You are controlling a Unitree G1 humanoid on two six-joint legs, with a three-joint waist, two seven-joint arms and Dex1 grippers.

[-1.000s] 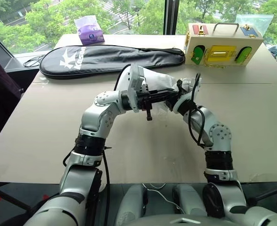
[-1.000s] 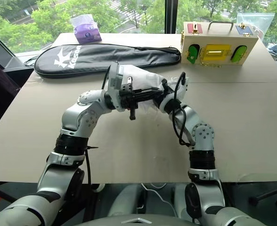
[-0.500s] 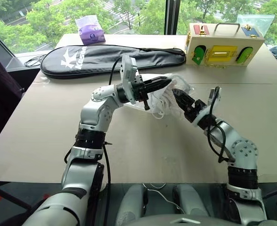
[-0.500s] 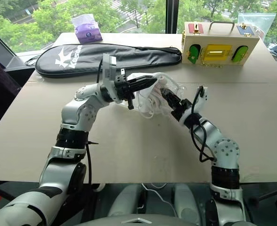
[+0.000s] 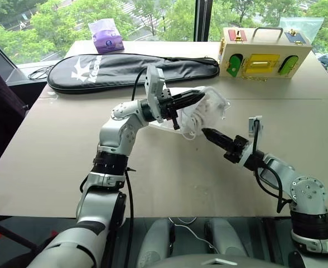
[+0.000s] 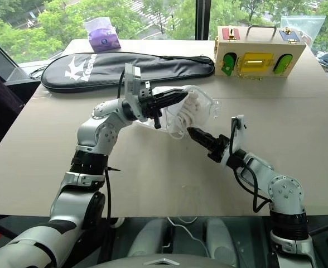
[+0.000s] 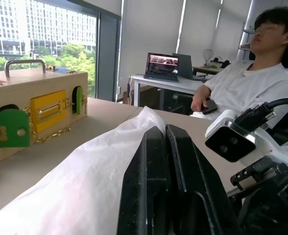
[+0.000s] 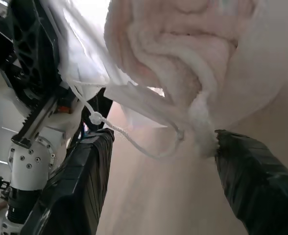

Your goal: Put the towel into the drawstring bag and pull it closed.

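My left gripper (image 5: 199, 96) is shut on the edge of the drawstring bag (image 5: 213, 105) and holds it up above the table, pointing toward the right. The cream towel (image 8: 168, 39) sits inside the thin white bag and bulges at its mouth; a white drawstring cord (image 8: 134, 142) loops down below it. My right gripper (image 5: 206, 133) is open just below and in front of the bag, holding nothing. In the left wrist view the two black fingers (image 7: 149, 186) are pressed together against the bag's fabric (image 7: 80, 186).
A long black racket case (image 5: 130, 67) lies at the back of the table (image 5: 47, 162). A wooden box with green and yellow latches (image 5: 261, 53) stands back right, a purple tissue pack (image 5: 107, 38) back left. A person (image 7: 247, 83) sits beyond the table.
My right gripper has opened, let go at the bag and drawn back down toward me and to the right. The left gripper still holds the bag, which now hangs with the towel in it.
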